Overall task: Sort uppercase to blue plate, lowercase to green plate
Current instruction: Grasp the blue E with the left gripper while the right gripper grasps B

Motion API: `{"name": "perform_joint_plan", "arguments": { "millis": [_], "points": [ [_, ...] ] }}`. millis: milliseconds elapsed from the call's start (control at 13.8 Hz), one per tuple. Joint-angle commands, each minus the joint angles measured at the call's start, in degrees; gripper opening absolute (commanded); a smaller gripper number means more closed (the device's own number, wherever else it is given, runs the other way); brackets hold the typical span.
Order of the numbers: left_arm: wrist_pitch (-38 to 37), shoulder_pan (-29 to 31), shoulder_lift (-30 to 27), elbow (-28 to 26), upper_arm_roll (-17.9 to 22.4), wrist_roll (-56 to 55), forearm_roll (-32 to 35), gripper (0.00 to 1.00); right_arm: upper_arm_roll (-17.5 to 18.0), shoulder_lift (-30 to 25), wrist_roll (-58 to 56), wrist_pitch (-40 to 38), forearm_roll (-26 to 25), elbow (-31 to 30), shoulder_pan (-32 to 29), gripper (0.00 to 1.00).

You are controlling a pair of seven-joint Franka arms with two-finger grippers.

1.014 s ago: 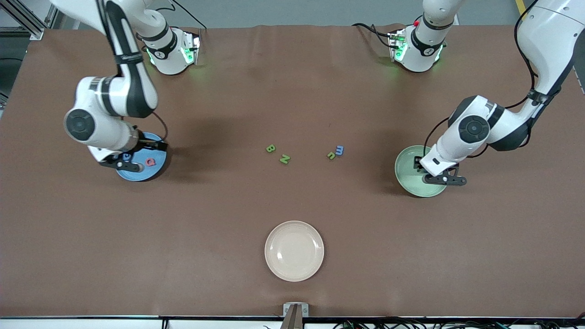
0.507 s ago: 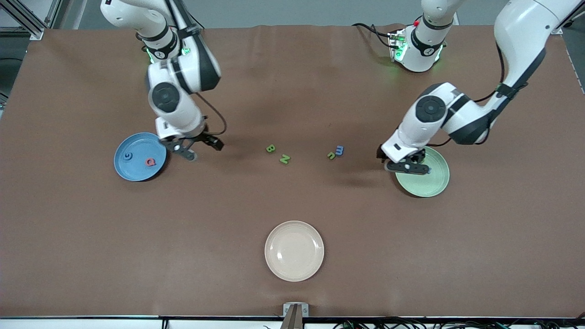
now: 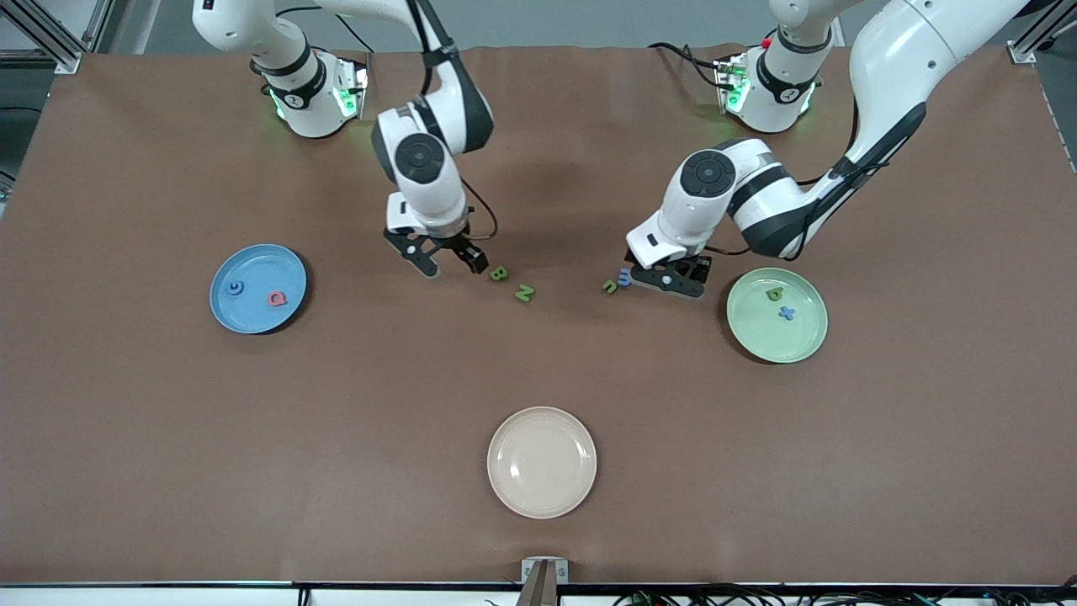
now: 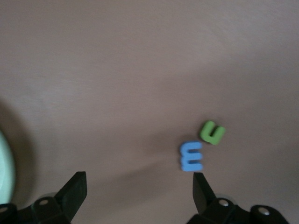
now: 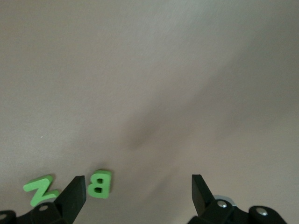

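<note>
Right claw (image 3: 448, 261): mine, wide open, empty, over the bench (image 3: 538, 168) beside green B (image 3: 498, 273); green N (image 3: 524, 293) just beside B
Left claw (image 3: 665, 278): open, empty, at blue m (image 3: 624, 276); green u (image 3: 610, 287) touching m
Blue plate (image 3: 252, 316): holds blue G (image 3: 236, 288), red Q (image 3: 276, 298)
Green plate (image 3: 757, 337): holds green d (image 3: 774, 294), blue x (image 3: 787, 312)

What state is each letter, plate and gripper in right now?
Round blue plate: holds the blue foam G and pinkish-red foam Q.
Round pale green plate: holds the green foam d and blue foam x.
Round cream plate: bare.
Green foam B, green foam N, green foam u, blue foam m: unsorted on table.
Right gripper: open beside B.
Left gripper: open, by m.
</note>
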Motion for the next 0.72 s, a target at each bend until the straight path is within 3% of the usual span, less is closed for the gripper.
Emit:
{"name": "perform_joint_plan", "arguments": {
  "millis": [0, 145, 290, 652],
  "points": [
    [-0.2, -2.3, 3.7, 1.5, 0.3, -1.8, 0.1, 0.99, 1.6, 6.7, 5.2, 0.3, 1.8, 5.4, -0.3, 1.0],
    [0.2, -4.1, 4.7, 1.9, 0.8, -5.2, 0.1, 0.97, 1.6, 9.2, 6.2, 2.1, 4.5, 6.6, -0.4, 1.0],
    [2.0, -8.0, 4.6, 2.7, 4.9, -5.5, 0.2, 0.9, 2.1, 10.1, 6.2, 4.2, 7.2, 6.6, -0.4, 1.0],
    [4.9, -14.5, 4.6, 4.0, 10.9, -9.4, 0.6, 0.73, 3.3, 10.1, 6.9, 4.4, 7.8, 6.6, -0.3, 0.98]
  ]
}}
